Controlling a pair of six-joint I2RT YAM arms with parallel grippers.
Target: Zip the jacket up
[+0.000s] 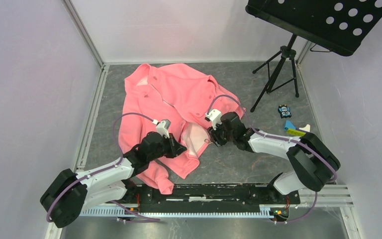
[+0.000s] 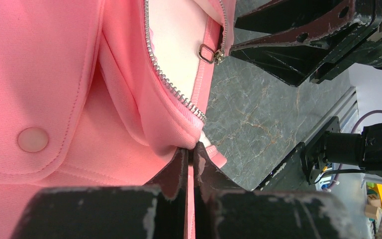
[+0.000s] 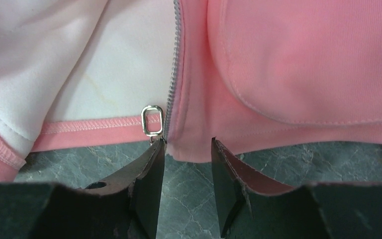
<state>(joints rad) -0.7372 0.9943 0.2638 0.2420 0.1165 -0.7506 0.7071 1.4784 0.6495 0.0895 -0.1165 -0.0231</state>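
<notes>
The coral-pink jacket (image 1: 166,107) lies spread on the grey floor, its front open at the hem so the pale lining shows. My left gripper (image 2: 194,149) is shut on a fold of the jacket's hem (image 2: 179,127) beside one row of zipper teeth (image 2: 171,84). My right gripper (image 3: 186,144) is open at the other front edge, fingertips on either side of the hem corner. The metal zipper pull (image 3: 152,121) hangs just by its left fingertip (image 3: 154,159). The pull also shows in the left wrist view (image 2: 207,53).
A black music stand (image 1: 278,64) stands at the back right. Small toys and blocks (image 1: 291,124) lie at the right by the wall. White walls enclose the floor. A black rail (image 1: 204,191) runs along the near edge.
</notes>
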